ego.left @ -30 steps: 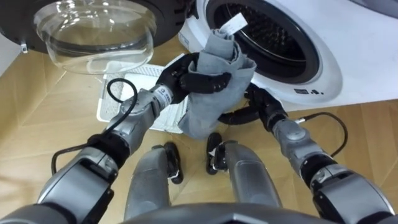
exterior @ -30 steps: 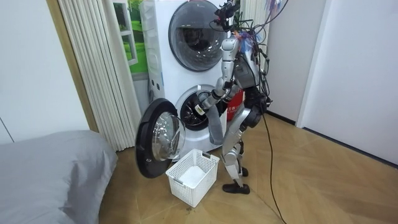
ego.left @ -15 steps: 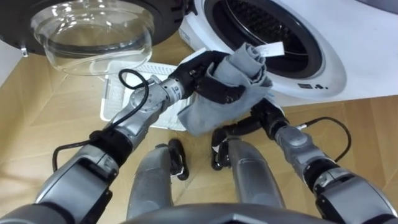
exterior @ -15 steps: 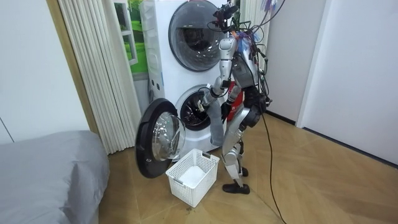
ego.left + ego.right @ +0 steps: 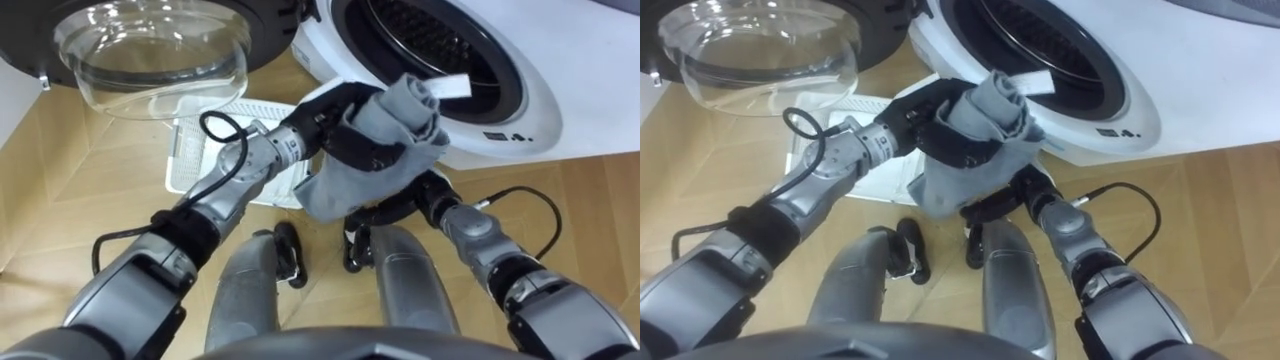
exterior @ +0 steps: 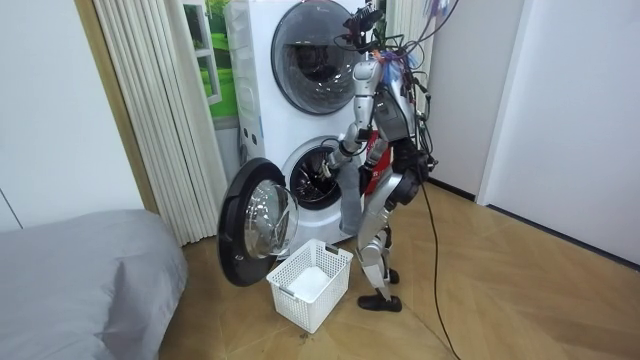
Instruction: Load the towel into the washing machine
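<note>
Standing close against the front of a white washing machine [image 5: 545, 115], the robot holds a grey towel [image 5: 400, 172] at the lower rim of the round opening, outside the drum [image 5: 440, 38]. The drum's wall is dark metal, ribbed and pierced with small holes. The left hand [image 5: 335, 125] has its dark fingers curled round the towel's bunched upper end. That end is rolled into a soft knot, with a white tag [image 5: 452, 87] sticking out toward the opening. The rest of the cloth hangs in a loose, matte fold below the hand. The right hand [image 5: 424, 192] sits under the hanging cloth, its fingers wide open.

The machine's door [image 5: 150, 50] is swung wide to the robot's left. It has a dark ring round a clear, bowl-shaped glass. Below it, on the wooden herringbone floor [image 5: 60, 200], stands a white plastic basket [image 6: 310, 287], rectangular with lattice walls. Something white lies in its bottom, though what it is cannot be made out. In the room view a second machine [image 6: 310, 45] with a dark round door is stacked on top of the first.
</note>
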